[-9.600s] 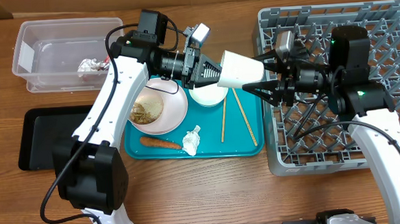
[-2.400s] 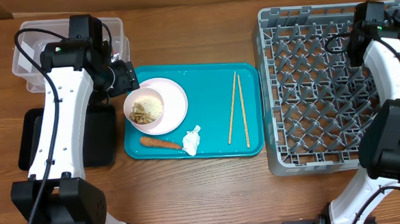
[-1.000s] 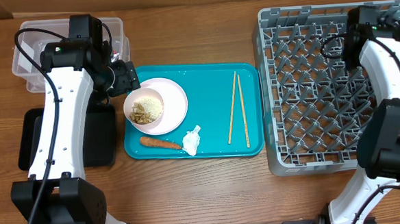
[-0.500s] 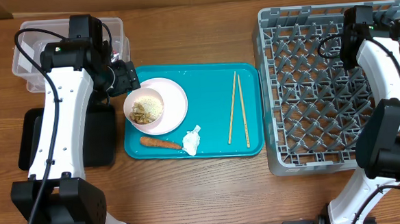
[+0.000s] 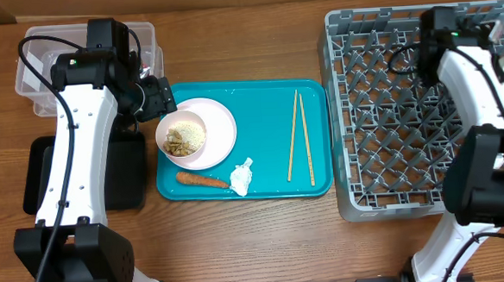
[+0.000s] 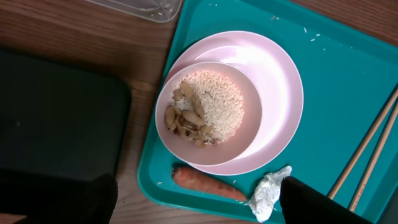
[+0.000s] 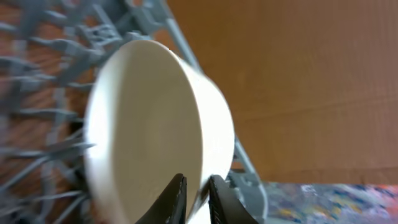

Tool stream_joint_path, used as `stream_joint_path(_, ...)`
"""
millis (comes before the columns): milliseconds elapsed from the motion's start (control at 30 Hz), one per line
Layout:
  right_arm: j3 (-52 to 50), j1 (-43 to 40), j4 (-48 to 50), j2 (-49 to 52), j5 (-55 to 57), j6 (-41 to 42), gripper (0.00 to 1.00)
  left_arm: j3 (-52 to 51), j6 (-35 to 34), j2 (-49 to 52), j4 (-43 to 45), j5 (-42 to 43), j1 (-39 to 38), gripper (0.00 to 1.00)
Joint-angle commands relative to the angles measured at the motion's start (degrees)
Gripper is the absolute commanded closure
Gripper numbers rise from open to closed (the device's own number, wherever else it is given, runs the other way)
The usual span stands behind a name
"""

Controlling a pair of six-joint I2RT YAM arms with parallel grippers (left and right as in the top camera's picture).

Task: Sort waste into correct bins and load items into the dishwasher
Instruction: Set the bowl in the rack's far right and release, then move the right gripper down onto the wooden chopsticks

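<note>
In the right wrist view my right gripper [image 7: 198, 198] is shut on the rim of a white bowl [image 7: 143, 130], which it is carrying on edge over the grey dish rack [image 5: 389, 125]. One finger is inside the bowl and one outside. My left gripper [image 6: 199, 202] hangs open above the pink plate [image 6: 273, 93], which carries a bowl of rice scraps [image 6: 208, 112]. An orange carrot [image 6: 208, 185] and a white tissue wad [image 6: 268, 193] lie just in front of the plate. The chopsticks [image 5: 299, 137] lie side by side on the teal tray [image 5: 267, 97].
The clear tub [image 5: 37, 74] stands at the back left, partly under my left arm. The black tray [image 5: 42, 169] lies in front of it, left of the teal tray. A brown wall rises behind the rack.
My right arm has shifted right across the dish rack. The left arm has drawn back to the left edge of the teal tray; the plate, carrot and tissue have stayed put.
</note>
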Motion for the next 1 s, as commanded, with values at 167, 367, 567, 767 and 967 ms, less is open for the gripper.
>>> stream_joint_path(167, -0.22, 3.78, 0.66, 0.55, -1.99, 0.2, 0.73, 0.85, 0.04, -0.72, 0.26, -0.35, -0.17, 0.14)
stream_joint_path(367, -0.22, 4.94, 0.42, 0.33, -3.34, 0.2, 0.68, 0.85, 0.04, -0.72, 0.24, -0.35, -0.17, 0.14)
stream_joint_path(567, -0.11, 4.44, 0.09, -3.87, -19.41, 0.2, 0.69, 0.85, 0.04, -0.72, 0.24, -0.35, -0.17, 0.14)
stream_joint_path(767, -0.09, 5.07, 0.02, -11.96, -28.11, 0.2, 0.69, 0.85, 0.04, -0.72, 0.26, -0.37, -0.17, 0.1)
stream_joint_path(967, -0.11, 8.15, -0.76, -20.81, -52.33, -0.96, 0.3, 0.85, 0.04, -0.72, 0.24, -0.35, -0.39, 0.09)
